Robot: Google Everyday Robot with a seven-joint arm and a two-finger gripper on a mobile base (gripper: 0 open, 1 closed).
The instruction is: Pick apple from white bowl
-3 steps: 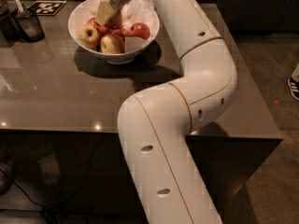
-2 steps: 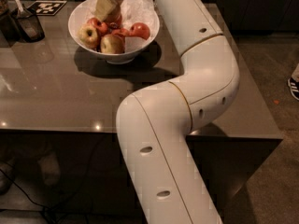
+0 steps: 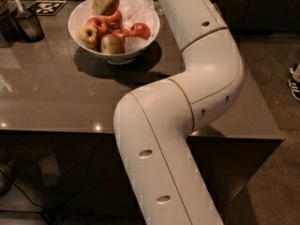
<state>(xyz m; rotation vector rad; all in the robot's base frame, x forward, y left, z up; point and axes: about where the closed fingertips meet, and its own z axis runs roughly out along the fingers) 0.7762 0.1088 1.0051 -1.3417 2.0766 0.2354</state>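
The pincer (image 3: 106, 4) hangs over the white bowl (image 3: 77, 14), at the far side of the bowl's opening. Its pale beige tip is rising off the fruit pile. It sits right on a red apple (image 3: 113, 18), and a dark reddish shape shows against the beige. The pincer is grasping that apple.

The other apples are all in the bowl, heaped toward its left and near side:
- a yellow-red apple (image 3: 88, 34) against the left wall
- a greenish-red apple (image 3: 111, 44) at the near wall
- a small red apple (image 3: 121, 33) in the middle
- a bright red apple (image 3: 140, 30) toward the right

Crumpled white paper (image 3: 141, 11) lines the bowl's far right side.

The bowl stands on the glossy grey-brown bench (image 3: 56, 93), close to its far edge and left of the middle, and casts a dark shadow toward the near edge. The white jointed arm (image 3: 197, 93) rises from the near edge, bends over the right half of the bench and reaches back to the bowl.

At the far left corner stands a small dark container (image 3: 29, 27) with a pale utensil (image 3: 17, 4) leaning in it. Just beside it, at the far edge, lies a flat black-and-white fiducial marker (image 3: 47, 7). It shows square blocks, and no letters can be made out.

A black shoe with white stripes (image 3: 295, 81) shows on the floor past the right edge.
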